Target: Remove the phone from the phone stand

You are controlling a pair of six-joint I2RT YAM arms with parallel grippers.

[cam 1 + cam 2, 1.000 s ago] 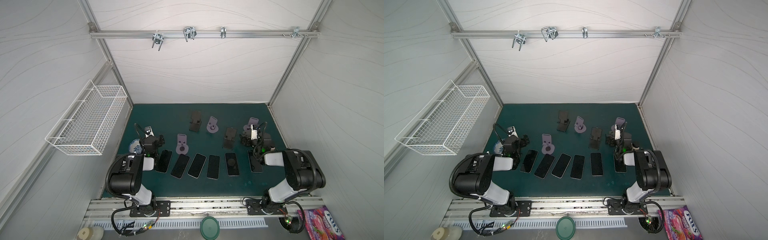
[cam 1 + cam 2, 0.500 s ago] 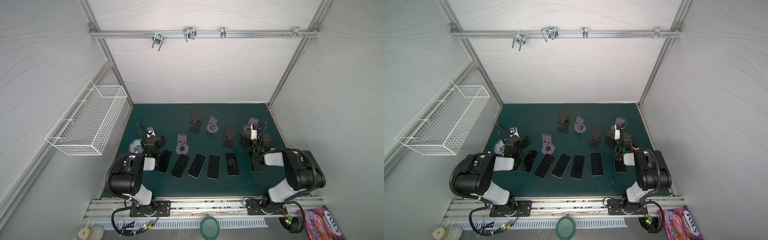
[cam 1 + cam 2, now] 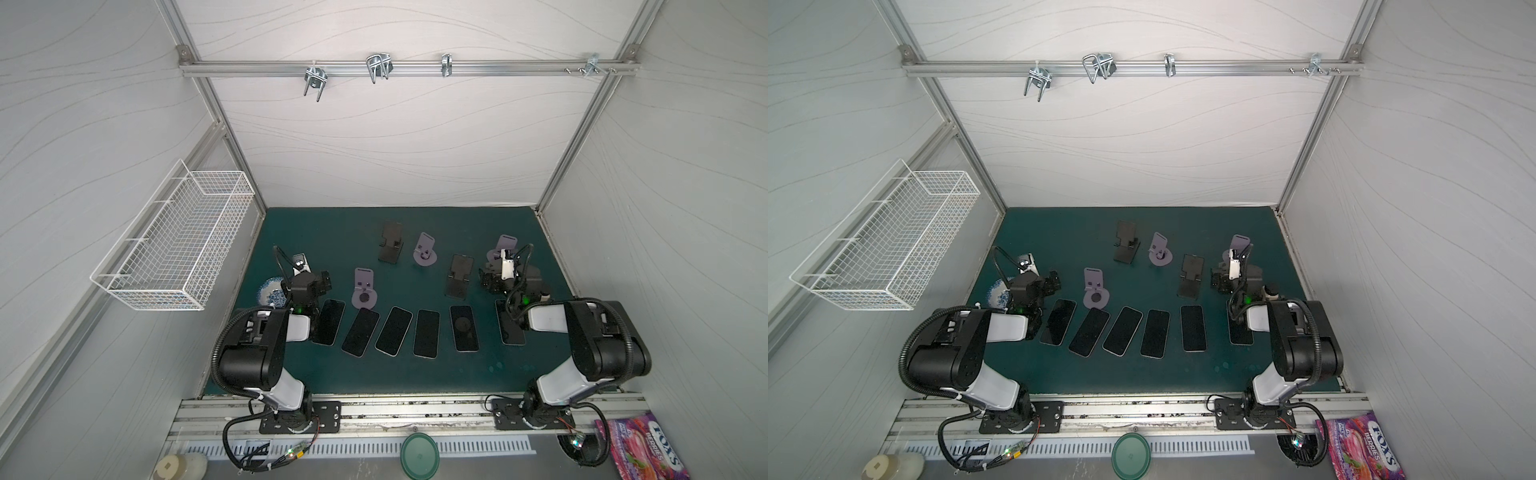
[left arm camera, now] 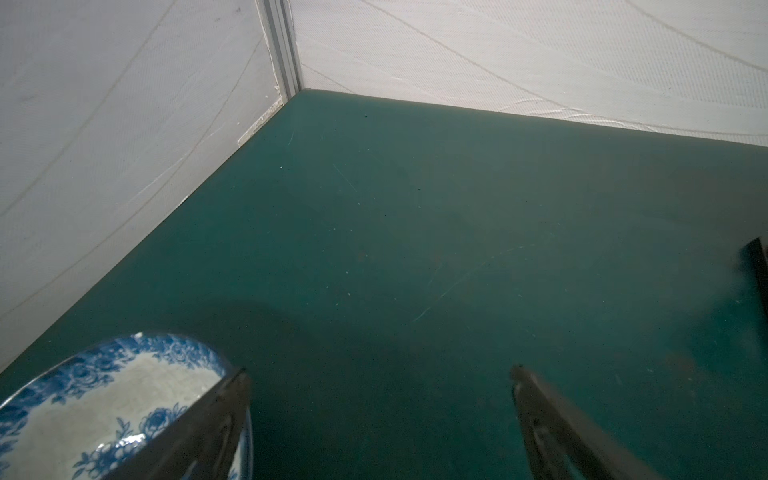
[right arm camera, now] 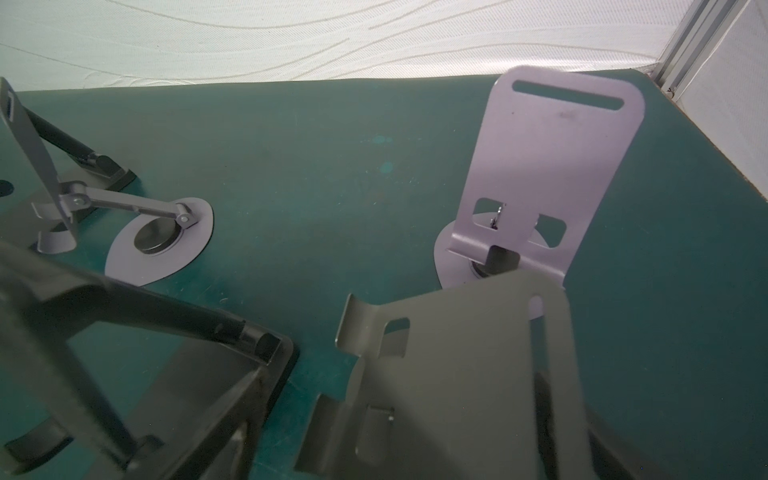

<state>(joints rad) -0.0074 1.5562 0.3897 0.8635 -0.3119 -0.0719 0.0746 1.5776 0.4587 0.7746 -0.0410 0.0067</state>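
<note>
Left arm [image 3: 257, 345] and right arm [image 3: 594, 336]: a matched black-and-white pair.
Each has bulky black joints, white link shells, ribbed black cable conduit [image 3: 217, 353], a green light [image 3: 298, 309], a white wrist camera [image 3: 505, 266] and a screwed black base plate [image 3: 299, 417]. The left gripper [image 4: 379, 372] has dark, tapered jaws.
</note>
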